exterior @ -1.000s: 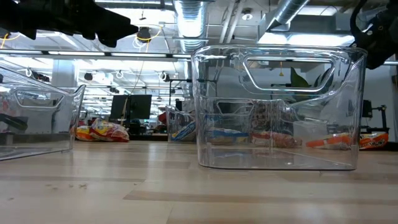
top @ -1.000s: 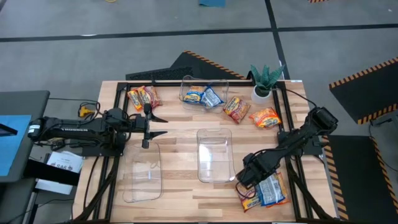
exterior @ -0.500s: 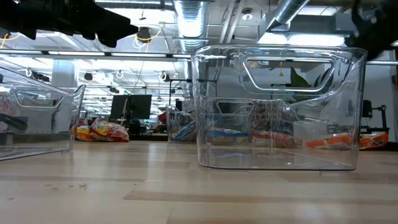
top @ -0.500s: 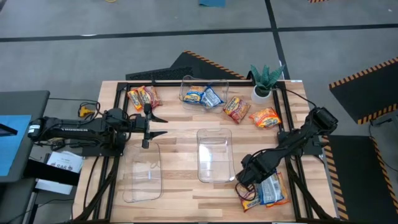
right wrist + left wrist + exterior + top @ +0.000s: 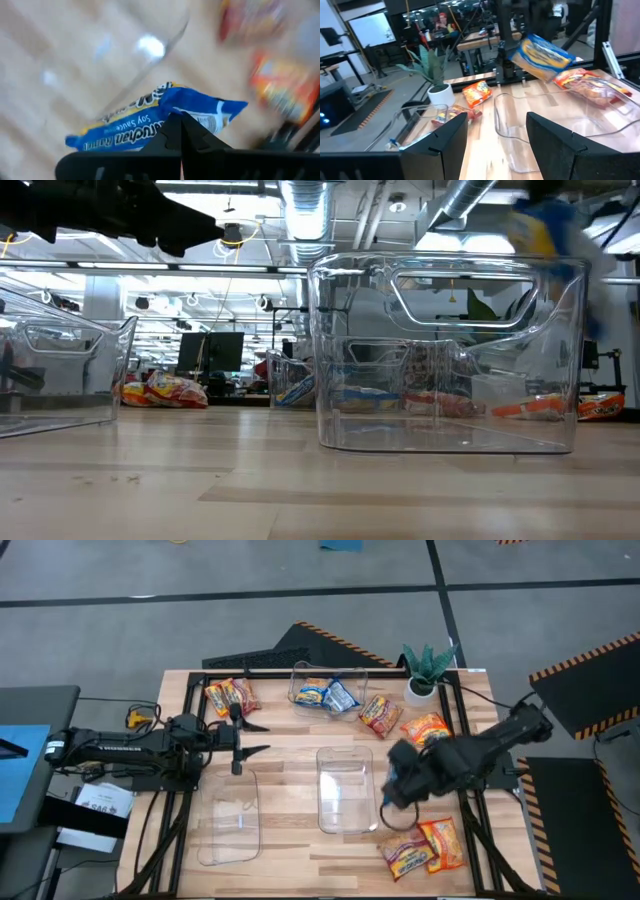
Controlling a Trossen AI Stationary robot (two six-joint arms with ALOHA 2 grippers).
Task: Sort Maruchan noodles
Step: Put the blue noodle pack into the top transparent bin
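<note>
A blue Maruchan packet (image 5: pixel 150 122) is pinched in the right gripper (image 5: pixel 400 780), right of centre in the high view, lifted off the table and carried just beside the right wall of the middle clear bin (image 5: pixel 345 790). The left wrist view shows that same packet in the air at upper right of its frame, above and behind the bin's rim.

Two packets, red-brown and orange (image 5: pixel 425 848), lie at the lower right of the table, where nothing separates them yet. A further orange packet (image 5: pixel 427 728) and a red-brown one (image 5: pixel 380 714) sit at upper right, near the potted plant (image 5: pixel 425 670). Two blue ones (image 5: pixel 328 696) rest inside the bin at the back (image 5: pixel 300 675), upper centre. Another orange and red-brown pair (image 5: pixel 231 696) lies at upper left.

My reading is that sorting is at an early stage: only the blue variety has a bin with anything in it. The middle bin and the near-left bin (image 5: pixel 228 820) look empty. After the carried packet, roughly six more remain loose on the wood.

The left gripper (image 5: pixel 252 740) hangs over the table at left of centre, fingers spread and holding nothing, waiting
</note>
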